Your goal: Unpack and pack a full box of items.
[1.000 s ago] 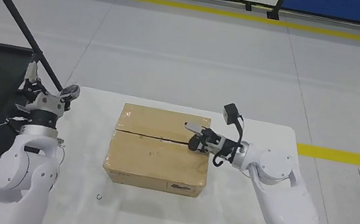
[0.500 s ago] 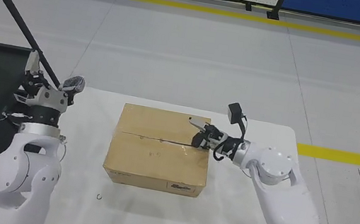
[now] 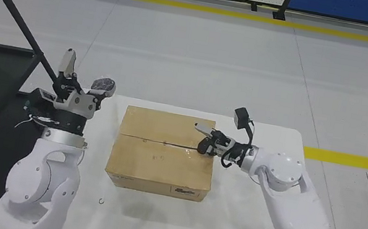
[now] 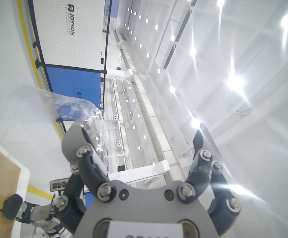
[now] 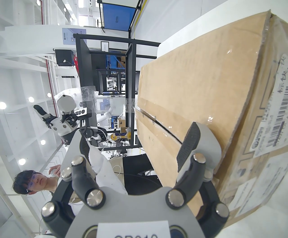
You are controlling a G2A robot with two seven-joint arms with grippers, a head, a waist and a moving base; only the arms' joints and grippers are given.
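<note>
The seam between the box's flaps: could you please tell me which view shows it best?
The right wrist view: the seam runs close by, its gap plainly visible. The top view shows it as a thin line across the whole box. The left wrist view catches a corner of the box.

Box (image 3: pixel 163 153) on table (image 3: pixel 226 211); right gripper (image 3: pixel 201 137) at right edge.

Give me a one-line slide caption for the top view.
Right gripper open at the cardboard box seam; left gripper open, raised beside it.
</note>
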